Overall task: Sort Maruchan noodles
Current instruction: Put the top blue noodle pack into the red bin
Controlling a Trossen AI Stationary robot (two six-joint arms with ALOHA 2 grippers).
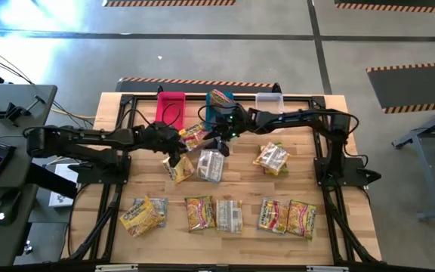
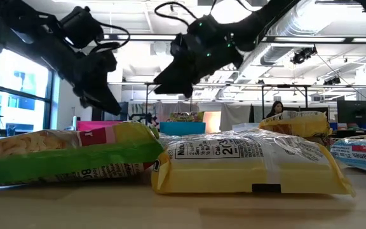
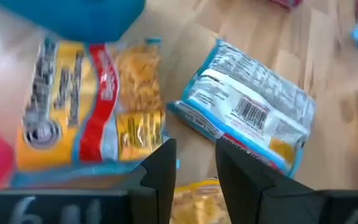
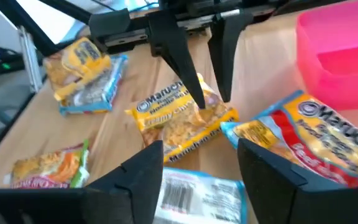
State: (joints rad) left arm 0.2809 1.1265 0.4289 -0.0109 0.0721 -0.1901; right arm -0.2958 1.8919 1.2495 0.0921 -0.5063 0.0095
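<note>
From above, the pale wooden worktop (image 1: 232, 177) carries crinkly flat noodle packets (image 1: 236, 214): a row along the near edge, a few at mid-table, one in the blue bin (image 1: 219, 104). That bin sits at the far edge between a pink bin (image 1: 171, 105) and a clear bin (image 1: 269, 101). The left hand (image 1: 174, 157) hangs over a yellow packet (image 1: 180, 169); the right hand (image 1: 219, 145) hovers just above a silvery packet (image 1: 211, 165).

At table level, a puffy yellow packet with a seamed back fills the foreground beside a green-edged one (image 2: 62, 156). Both dark arms hang above them.

The left wrist view shows its two dark fingers (image 3: 160, 171) parted by a narrow gap, pinching nothing, above a yellow packet; a glossy yellow-and-red packet (image 3: 95, 106) and a silvery barcode-backed packet lie just beyond.

The right wrist view shows its blunt fingers (image 4: 138, 171) spread wide, empty, over the barcode packet, with the left hand's tapered fingers straddling the yellow packet's end.
</note>
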